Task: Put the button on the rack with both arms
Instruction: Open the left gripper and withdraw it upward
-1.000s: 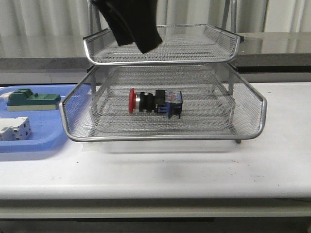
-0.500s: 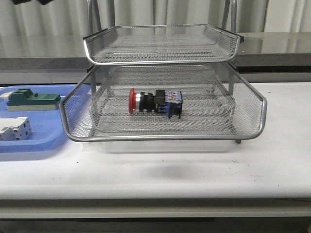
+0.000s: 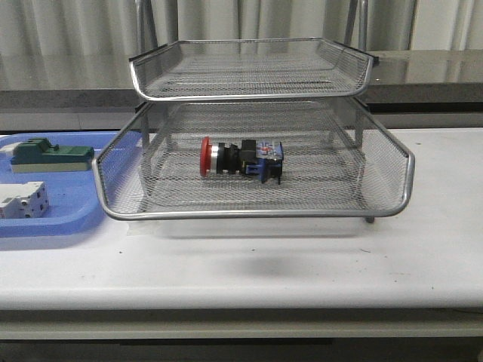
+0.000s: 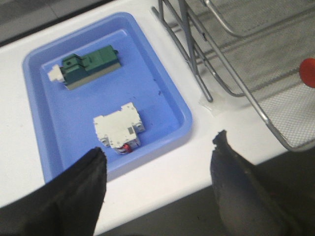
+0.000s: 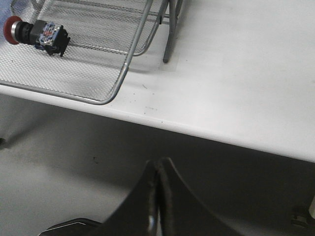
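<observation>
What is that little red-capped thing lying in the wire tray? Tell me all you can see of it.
The button is a small push-button switch: a red mushroom cap, a silver collar, a black body and a blue block at the back. It looks like plastic with a metal ring. It lies on its side on the mesh of the rack, cap toward the blue tray. Nothing holds it.

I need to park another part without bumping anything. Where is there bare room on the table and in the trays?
Free: the table right of the rack, the table strip in front of it, and the rack's top tier. The button sits mid-tier, with bare mesh either side. Crowded: the blue tray, holding the green block and white block.
</observation>
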